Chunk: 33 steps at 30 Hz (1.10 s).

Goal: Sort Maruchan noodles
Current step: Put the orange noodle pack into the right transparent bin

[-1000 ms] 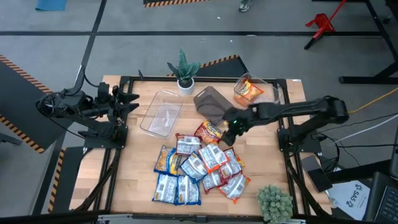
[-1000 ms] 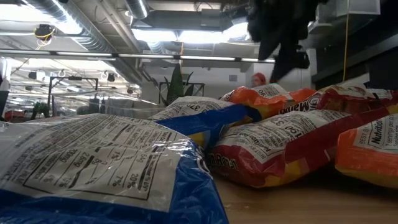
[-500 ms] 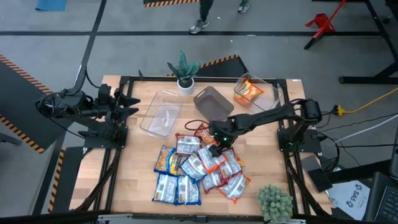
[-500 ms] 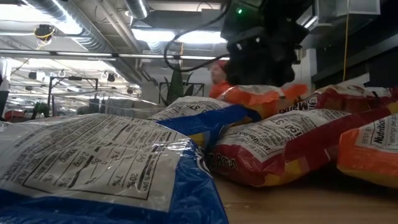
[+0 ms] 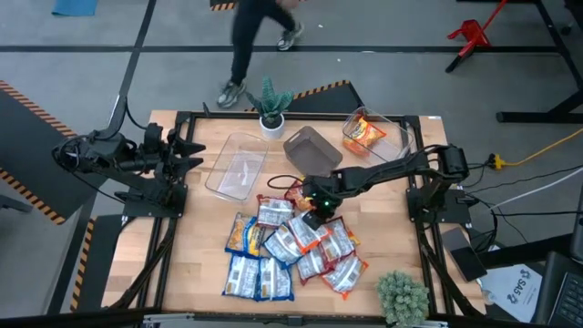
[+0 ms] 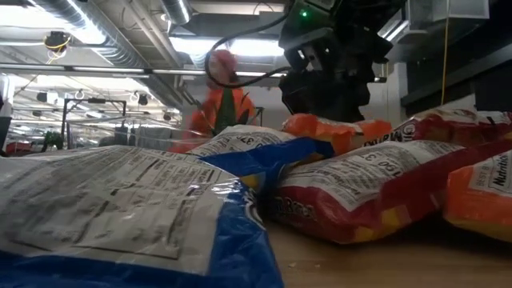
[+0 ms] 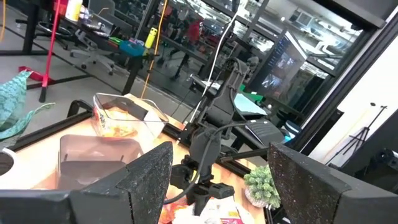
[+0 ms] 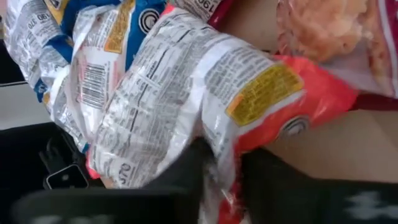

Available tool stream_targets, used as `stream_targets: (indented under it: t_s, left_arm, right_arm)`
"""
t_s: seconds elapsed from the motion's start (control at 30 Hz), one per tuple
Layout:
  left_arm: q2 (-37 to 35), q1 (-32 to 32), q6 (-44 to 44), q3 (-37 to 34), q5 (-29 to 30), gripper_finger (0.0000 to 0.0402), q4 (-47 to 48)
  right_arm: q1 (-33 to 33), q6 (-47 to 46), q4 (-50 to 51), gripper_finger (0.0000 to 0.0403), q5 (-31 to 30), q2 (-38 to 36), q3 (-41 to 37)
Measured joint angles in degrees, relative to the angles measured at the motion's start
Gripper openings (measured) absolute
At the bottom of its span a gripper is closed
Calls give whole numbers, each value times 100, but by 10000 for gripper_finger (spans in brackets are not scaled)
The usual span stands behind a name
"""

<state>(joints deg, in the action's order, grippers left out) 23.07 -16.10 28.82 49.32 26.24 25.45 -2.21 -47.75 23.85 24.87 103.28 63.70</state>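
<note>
Right hand (image 5: 314, 208): you have it down at the far edge of the noodle pile, fingers pinching an orange packet (image 8: 249, 106) by its edge.
Left hand (image 5: 193, 153): waits spread wide at the desk's left edge, well apart from the pile.
Noodle packets (image 5: 291, 246): overlapping in the near middle of the desk (image 5: 196, 246).
Open room: bare wood left of the pile.
Bins: clear bin (image 5: 239, 164), grey bin (image 5: 310, 150) and a second clear bin (image 5: 373, 132) line the far side.
</note>
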Motion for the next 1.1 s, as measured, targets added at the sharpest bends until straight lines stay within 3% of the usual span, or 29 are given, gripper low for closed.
stream_targets:
  t_s: [0.07,0.3,0.57,0.7,0.93,1.1]
  left_arm:
    - [0,0,0,0,4,258,0]
    - [0,0,2,0,6,258,2]
    - [2,0,-42,0,9,258,2]
    - [2,0,-47,0,9,258,10]
    - [0,0,-64,0,22,258,17]
    - [2,0,-94,0,64,258,24]
  right_arm:
    - [-2,1,22,13,27,-4,1]
    - [4,-181,268,3,-329,-379,-4]
    - [219,-466,1062,1,-1041,-1495,-2]
    - [363,-700,1731,1,-1757,-2225,-4]
    - [950,-1643,3166,0,-3818,-3542,2]
    - [1572,-2282,4118,0,-4994,-4031,2]
